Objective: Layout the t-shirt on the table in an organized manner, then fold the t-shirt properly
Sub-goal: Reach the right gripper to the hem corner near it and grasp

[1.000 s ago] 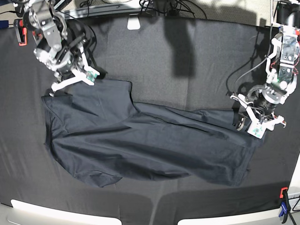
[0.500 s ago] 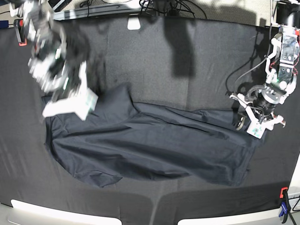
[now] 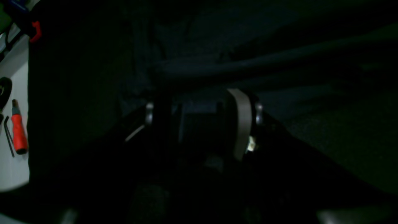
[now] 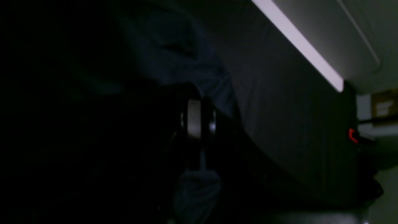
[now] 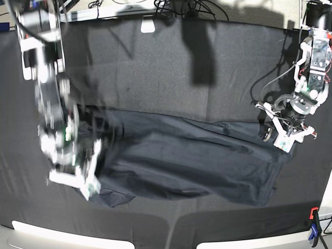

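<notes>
Base view: your clenched right gripper (image 5: 78, 179) seems to grip the t-shirt (image 5: 197, 161); next, spread it flat.

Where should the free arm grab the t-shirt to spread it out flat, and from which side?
Judging from the base view, grip the t-shirt at its bottom-right corner, near the front table edge. That corner lies flat and loose, clear of both arms. The left gripper sits just above it, so come from the shirt's outer right edge, sliding one finger under the hem.
</notes>
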Controlling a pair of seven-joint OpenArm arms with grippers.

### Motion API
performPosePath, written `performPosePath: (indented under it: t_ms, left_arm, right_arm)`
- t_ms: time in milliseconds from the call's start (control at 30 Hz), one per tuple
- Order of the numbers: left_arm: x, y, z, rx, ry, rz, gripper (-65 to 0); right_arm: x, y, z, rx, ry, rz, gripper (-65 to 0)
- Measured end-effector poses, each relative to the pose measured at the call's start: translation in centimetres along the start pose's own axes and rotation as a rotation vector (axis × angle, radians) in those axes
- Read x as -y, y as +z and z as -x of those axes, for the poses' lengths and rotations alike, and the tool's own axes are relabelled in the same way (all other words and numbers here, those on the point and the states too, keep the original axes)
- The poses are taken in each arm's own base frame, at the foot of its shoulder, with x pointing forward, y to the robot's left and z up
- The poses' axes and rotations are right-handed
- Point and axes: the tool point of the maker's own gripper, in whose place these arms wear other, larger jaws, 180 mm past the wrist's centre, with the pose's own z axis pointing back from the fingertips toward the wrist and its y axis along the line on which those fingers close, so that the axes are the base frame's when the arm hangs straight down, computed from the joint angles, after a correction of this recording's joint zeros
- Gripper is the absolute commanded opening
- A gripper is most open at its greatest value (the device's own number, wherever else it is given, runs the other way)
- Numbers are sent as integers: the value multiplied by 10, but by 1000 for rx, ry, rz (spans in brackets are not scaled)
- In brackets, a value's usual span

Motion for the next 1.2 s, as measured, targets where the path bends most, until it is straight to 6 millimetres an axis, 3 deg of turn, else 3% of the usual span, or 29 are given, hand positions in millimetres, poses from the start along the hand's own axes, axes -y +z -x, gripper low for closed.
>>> performPosePath:
  t_ms: [200, 533, 800, 967, 1067, 1200]
  left_arm:
    - [0, 0, 0, -1, 0, 0, -390]
    - [0, 0, 0, 0, 0, 0, -390]
    - [2, 0, -2, 11, 35, 11, -390]
    - [3, 0, -3, 16, 52, 17, -390]
    - [3, 0, -2, 12, 52, 17, -390]
    - [3, 0, -2, 12, 52, 17, -390]
  right_arm:
    - [0, -21, -8, -16, -44, -19, -650]
    - [-14, -27, -25, 29, -70, -47, -650]
    - [-20, -34, -21, 37, -91, -54, -650]
    - [-9, -40, -28, 49, -103, -42, -650]
    - [-3, -49, -27, 27, -123, -42, -650]
    - [-10, -61, -24, -12, -151, -65, -650]
